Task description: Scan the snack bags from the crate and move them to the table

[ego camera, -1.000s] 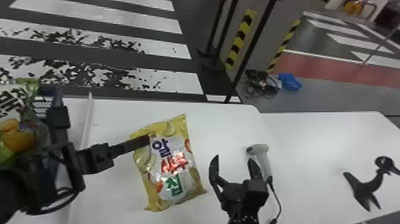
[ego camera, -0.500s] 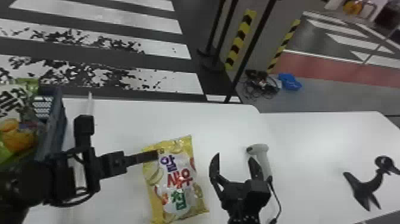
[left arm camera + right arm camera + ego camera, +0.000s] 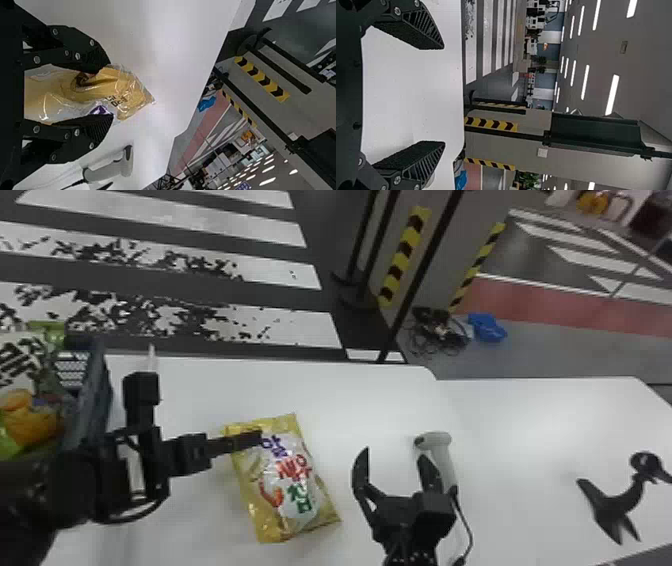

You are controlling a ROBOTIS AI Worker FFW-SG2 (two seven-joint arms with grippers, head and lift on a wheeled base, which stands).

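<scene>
My left gripper (image 3: 256, 437) is at the far-left corner of the yellow snack bag (image 3: 282, 482), whose printed front faces up over the white table. In the left wrist view, the two fingers of that gripper (image 3: 109, 90) press the bag (image 3: 130, 97) from both sides, and its crinkled end sticks out past them. My right gripper (image 3: 395, 456) is held right of the bag, beside the white hand scanner (image 3: 442, 455); in the right wrist view this gripper (image 3: 443, 95) is open with nothing between its fingers. The scanner (image 3: 109, 171) lies past the bag in the left wrist view.
A dark crate (image 3: 92, 400) of snack bags (image 3: 30, 422) stands at the left, partly behind the left arm. A black stand (image 3: 615, 502) sits on the right part of the table (image 3: 525, 430). The scanner's cable (image 3: 465, 525) runs toward the front edge.
The left gripper and the bag have moved together, first rightward and nearer to the robot, then slightly back away and left. The right arm has kept still.
</scene>
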